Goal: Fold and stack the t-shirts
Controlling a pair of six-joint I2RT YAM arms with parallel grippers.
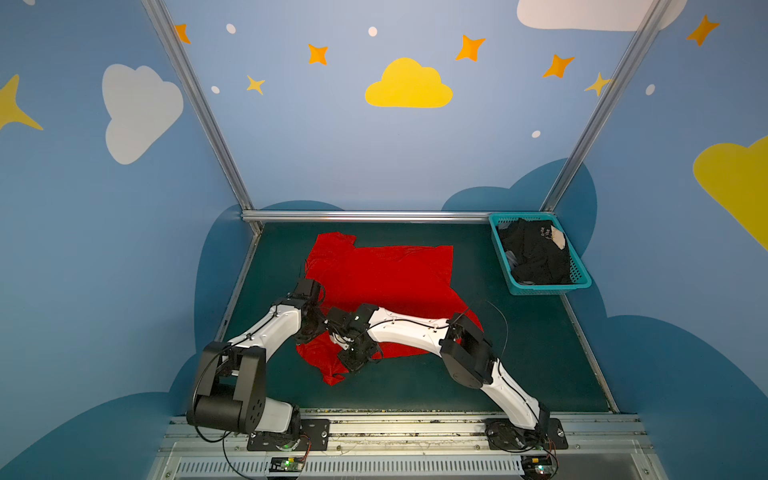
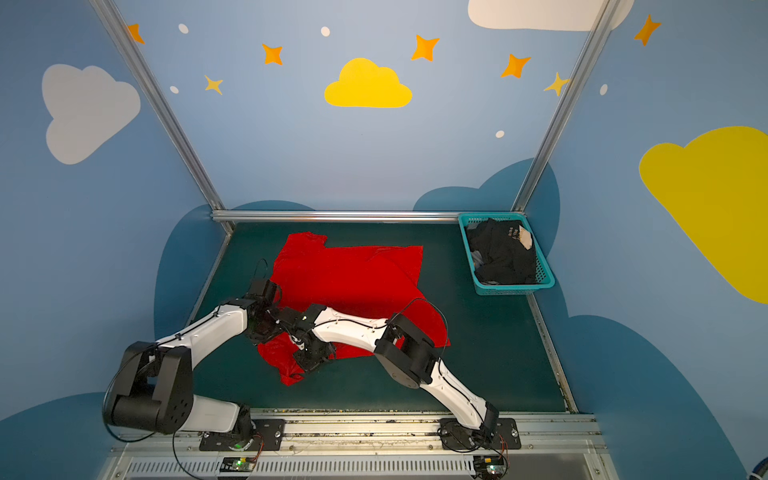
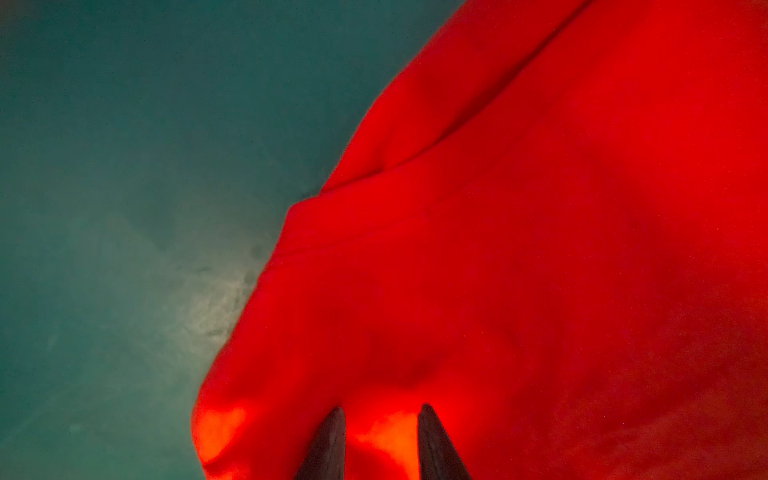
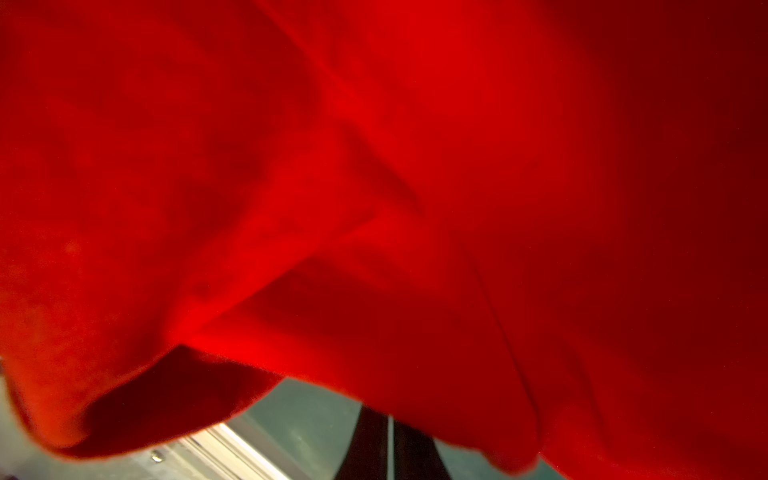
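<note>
At front of bench (image 1: 519,365), my right gripper (image 4: 390,419) clamps red t-shirt (image 1: 386,274), left gripper (image 3: 382,411) is open over it: lift slow, level.

Teal lattice basket (image 1: 548,287) is sitting in the tabletop's (image 1: 519,353) far right corner, hugging the aluminium frame (image 1: 365,216). Blue walls (image 1: 316,158) are showing painted clouds and stars (a yellow cloud (image 1: 409,85) is floating centre-back).

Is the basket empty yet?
No, black shirts lie bunched inside the basket in both top views.
</note>
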